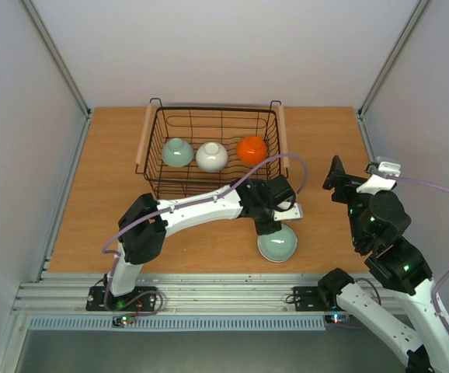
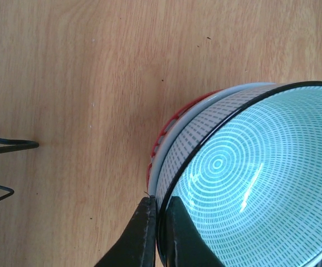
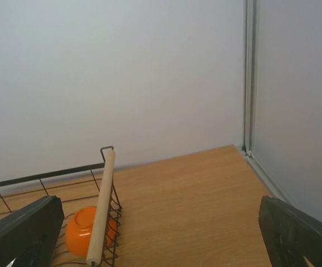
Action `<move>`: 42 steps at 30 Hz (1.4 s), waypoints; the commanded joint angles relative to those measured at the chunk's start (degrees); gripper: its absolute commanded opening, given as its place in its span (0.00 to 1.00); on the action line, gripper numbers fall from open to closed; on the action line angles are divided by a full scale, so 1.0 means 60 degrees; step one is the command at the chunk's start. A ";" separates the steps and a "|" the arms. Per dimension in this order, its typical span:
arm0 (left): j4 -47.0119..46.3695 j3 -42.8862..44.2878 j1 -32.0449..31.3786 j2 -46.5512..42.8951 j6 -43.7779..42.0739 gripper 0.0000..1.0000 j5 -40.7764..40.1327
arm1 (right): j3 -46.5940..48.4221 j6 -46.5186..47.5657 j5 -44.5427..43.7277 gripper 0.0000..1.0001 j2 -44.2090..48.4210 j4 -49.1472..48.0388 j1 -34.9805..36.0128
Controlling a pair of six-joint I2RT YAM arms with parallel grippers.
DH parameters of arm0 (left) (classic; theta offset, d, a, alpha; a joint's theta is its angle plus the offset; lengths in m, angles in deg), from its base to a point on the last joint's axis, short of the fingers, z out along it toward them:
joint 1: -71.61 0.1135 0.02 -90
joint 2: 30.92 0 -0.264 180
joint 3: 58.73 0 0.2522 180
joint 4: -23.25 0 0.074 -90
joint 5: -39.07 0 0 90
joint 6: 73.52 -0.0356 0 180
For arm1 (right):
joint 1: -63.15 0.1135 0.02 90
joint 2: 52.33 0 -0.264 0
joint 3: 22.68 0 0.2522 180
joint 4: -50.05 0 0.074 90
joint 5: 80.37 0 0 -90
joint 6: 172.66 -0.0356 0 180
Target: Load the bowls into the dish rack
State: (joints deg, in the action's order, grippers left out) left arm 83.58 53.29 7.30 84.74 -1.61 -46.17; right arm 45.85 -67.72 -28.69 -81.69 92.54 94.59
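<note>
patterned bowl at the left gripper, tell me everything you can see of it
The patterned bowl is round, glossy and ceramic-looking, with blue-and-white dashed rings inside, grey dashes outside and a dark rim. It nests on top of a pale bowl and a red-edged bowl on the wooden table. The left gripper is shut on its rim.

Left arm [image 1: 197, 208]: white link shells are alternating with black joint housings. A lilac cable [image 1: 290, 157] is looping up from beside the left base [image 1: 123, 298] and running along the links. The left base is showing a black plate, with small red and green lights glowing at its near edge. Left tool [image 2: 159, 200] is presenting two matte black tapering fingers [image 2: 141, 236]. Right arm [image 1: 384, 221], to the right of the left base, is wearing the same white-and-black finish, with green lights glowing on its housings and a second lilac cable [image 1: 434, 185] trailing from its white wrist block [image 1: 384, 166]. Right tool [image 3: 160, 222] is presenting broad black fingers [image 3: 22, 231].
</note>
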 commanded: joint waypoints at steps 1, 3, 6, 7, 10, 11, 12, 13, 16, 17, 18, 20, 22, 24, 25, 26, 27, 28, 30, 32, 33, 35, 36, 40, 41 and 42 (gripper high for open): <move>0.0276 0.0411 0.0045 -0.0444 -0.0315 0.00 0.0493 | 0.0048 -0.0102 -0.0024 0.97 -0.0309 -0.0027 0.0026; 0.0448 0.0463 0.0153 -0.0710 -0.0393 0.01 0.0756 | 0.0111 -0.0124 0.0173 0.97 -0.0462 0.0067 0.0031; 0.0758 0.0646 0.0449 -0.1112 -0.0462 0.01 0.1116 | 0.0295 -0.0234 0.0554 0.97 -0.0810 0.0292 0.0033; 0.0866 0.0733 0.0549 -0.1257 -0.0516 0.00 0.1125 | 0.0307 -0.0267 0.0689 0.97 -0.0907 0.0331 0.0033; 0.1121 0.0926 0.0998 -0.1881 -0.0614 0.00 0.1298 | 0.0248 -0.0331 0.0507 0.97 -0.0950 0.0317 0.0033; 0.1190 0.0942 0.1145 -0.2098 -0.0639 0.00 0.1296 | 0.0217 -0.0336 0.0324 0.97 -0.0879 0.0279 0.0033; 0.1204 0.0913 0.1284 -0.2316 -0.0707 0.00 0.1265 | 0.0185 -0.0324 0.0239 0.97 -0.0770 0.0225 0.0033; 0.1235 0.0886 0.1454 -0.2535 -0.0750 0.00 0.1246 | 0.0158 -0.0302 0.0267 0.97 -0.0609 0.0140 0.0033; 0.1366 0.0890 0.2049 -0.3038 -0.0796 0.00 0.1462 | 0.0220 -0.0314 0.0819 0.98 -0.0556 0.0128 0.0032; 0.1398 0.0932 0.2260 -0.3182 -0.0771 0.01 0.1581 | 0.0294 -0.0341 0.1147 0.98 -0.0669 0.0222 0.0033; 0.1419 0.0995 0.2478 -0.3299 -0.0744 0.00 0.1681 | 0.0411 -0.0426 0.1543 0.98 -0.0840 0.0344 0.0033; 0.1504 0.1102 0.2891 -0.3473 -0.0716 0.00 0.1894 | 0.0602 -0.0737 0.2521 0.97 -0.1184 0.0494 0.0026; 0.1462 0.1062 0.3288 -0.3646 -0.0795 0.01 0.1924 | 0.0562 -0.1063 0.3904 0.97 -0.1415 0.0277 0.0031; 0.1350 0.0930 0.3691 -0.3784 -0.0872 0.00 0.1948 | 0.0380 -0.1422 0.5323 0.98 -0.1550 -0.0197 0.0033; 0.1299 0.0862 0.3908 -0.3856 -0.0891 0.00 0.2055 | 0.0314 -0.1606 0.5985 0.98 -0.1635 -0.0455 0.0031; 0.1249 0.0800 0.4211 -0.3934 -0.0868 0.00 0.2235 | 0.0234 -0.1801 0.6724 0.98 -0.1750 -0.0700 0.0026; 0.1208 0.0758 0.4349 -0.4014 -0.0842 0.00 0.2466 | 0.0158 -0.1955 0.7327 0.98 -0.1865 -0.0998 0.0032; 0.1204 0.0725 0.4632 -0.4104 -0.0782 0.00 0.2744 | 0.0059 -0.2117 0.7873 0.98 -0.1971 -0.1286 0.0024; 0.1218 0.0672 0.5000 -0.4236 -0.0635 0.01 0.3468 | -0.0182 -0.2441 0.9147 0.98 -0.2208 -0.2035 0.0018; 0.1266 0.0586 0.5227 -0.4360 -0.0489 0.00 0.4247 | -0.0346 -0.2891 0.9997 0.98 -0.2463 -0.2644 0.0019; 0.1276 0.0543 0.5283 -0.4418 -0.0459 0.00 0.4547 | -0.0445 -0.3038 1.0320 0.98 -0.2600 -0.3031 0.0011; 0.1363 0.0544 0.5420 -0.4504 -0.0429 0.00 0.5211 | -0.0559 -0.3227 1.0779 0.98 -0.2756 -0.3386 0.0018; 0.1398 0.0579 0.5508 -0.4524 -0.0393 0.00 0.5585 | -0.0605 -0.3296 1.0906 0.99 -0.2833 -0.3472 0.0011; 0.1471 0.0674 0.5838 -0.4544 -0.0224 0.00 0.6828 | -0.0736 -0.3461 1.1045 0.98 -0.2987 -0.3697 0.0002; 0.1468 0.0674 0.5908 -0.4531 -0.0198 0.01 0.7050 | -0.0778 -0.3501 1.1046 0.98 -0.3012 -0.3764 0.0004; 0.1447 0.0647 0.5976 -0.4535 -0.0170 0.00 0.7261 | -0.0821 -0.3541 1.1064 0.99 -0.3016 -0.3840 0.0004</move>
State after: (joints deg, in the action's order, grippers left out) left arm 94.07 56.35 41.44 59.39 -4.62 -13.80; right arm 41.61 -86.16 33.51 -99.90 74.56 94.61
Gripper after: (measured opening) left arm 0.023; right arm 0.985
